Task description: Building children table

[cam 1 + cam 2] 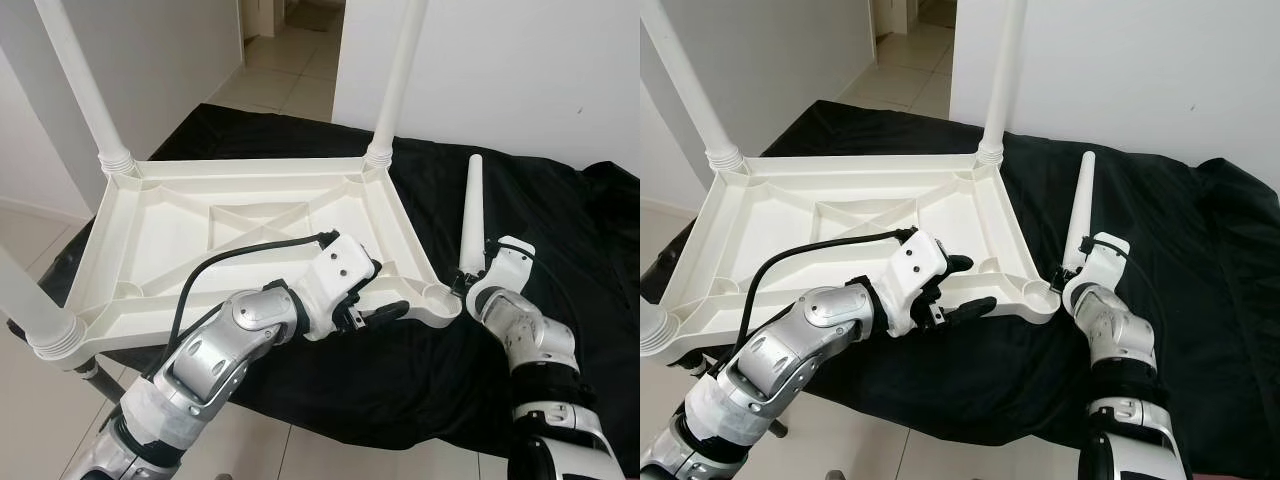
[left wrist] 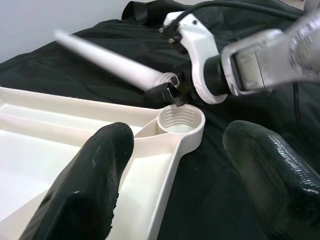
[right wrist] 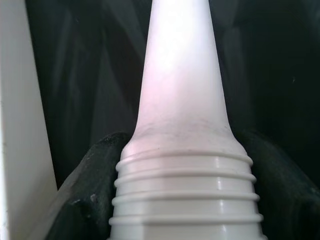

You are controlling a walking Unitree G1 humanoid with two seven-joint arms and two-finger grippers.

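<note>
Tabletop upside down on black cloth, three legs screwed in, standing up. Fourth leg clamped in right gripper at threaded end, tilted, just beside empty corner socket, not in it. Left gripper spread open, fingers straddling tabletop rim near same socket, gripping nothing.
</note>
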